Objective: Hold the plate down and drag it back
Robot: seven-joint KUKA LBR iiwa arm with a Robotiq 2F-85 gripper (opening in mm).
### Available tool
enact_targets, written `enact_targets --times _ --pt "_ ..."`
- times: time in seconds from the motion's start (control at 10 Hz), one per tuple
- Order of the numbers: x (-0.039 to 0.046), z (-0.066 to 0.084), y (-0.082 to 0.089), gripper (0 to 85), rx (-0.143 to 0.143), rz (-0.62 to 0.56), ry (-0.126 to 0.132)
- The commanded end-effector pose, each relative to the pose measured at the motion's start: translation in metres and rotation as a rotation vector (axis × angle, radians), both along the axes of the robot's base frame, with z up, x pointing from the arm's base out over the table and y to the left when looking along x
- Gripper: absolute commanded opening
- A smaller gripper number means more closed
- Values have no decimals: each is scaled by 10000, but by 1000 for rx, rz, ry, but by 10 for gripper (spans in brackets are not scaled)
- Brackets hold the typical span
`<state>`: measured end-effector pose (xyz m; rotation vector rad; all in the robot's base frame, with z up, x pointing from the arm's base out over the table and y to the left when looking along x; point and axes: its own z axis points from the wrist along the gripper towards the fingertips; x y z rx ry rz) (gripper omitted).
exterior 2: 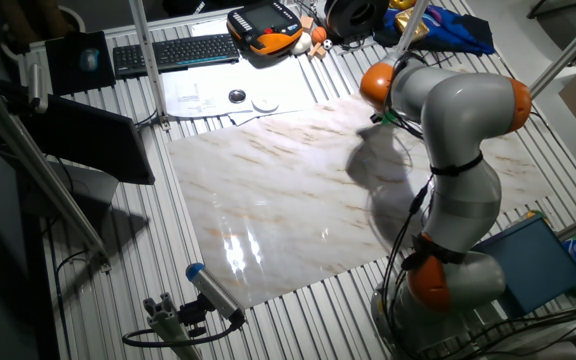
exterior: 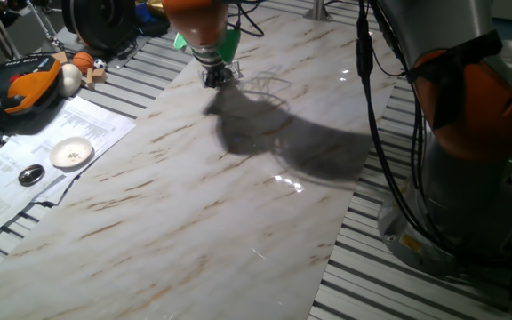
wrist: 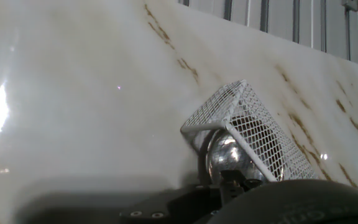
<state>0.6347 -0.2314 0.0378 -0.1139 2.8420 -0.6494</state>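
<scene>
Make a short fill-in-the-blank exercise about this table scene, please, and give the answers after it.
1. The slab under the gripper has a ___ pattern.
2. The white saucer lies off the slab, on printed ___.
3. In the hand view, the wire cage next to the shiny plate is ___ in colour.
Missing words: marble; papers; white.

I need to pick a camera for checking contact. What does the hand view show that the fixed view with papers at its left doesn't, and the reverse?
Hand view only: the shiny plate close up, beside a white wire mesh. Fixed view only: the white saucer, the papers and the arm. Both: the marble board and the gripper, jaws unreadable.
</scene>
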Motion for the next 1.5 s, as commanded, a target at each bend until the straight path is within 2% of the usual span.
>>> enact_targets --times 0.0,0.2,0.3,0.4,0.9,1.1,1.4 --pt "3 -2 7 0 14 -91 -24" --pt "7 -3 8 0 32 -170 -62" --pt "8 -3 4 0 33 -190 -72" --pt "8 -5 -2 0 44 -213 -83" --pt "7 -33 -23 0 104 -362 -178" --pt "11 -59 -34 0 106 -366 -202" --pt "15 -69 -36 0 102 -370 -219"
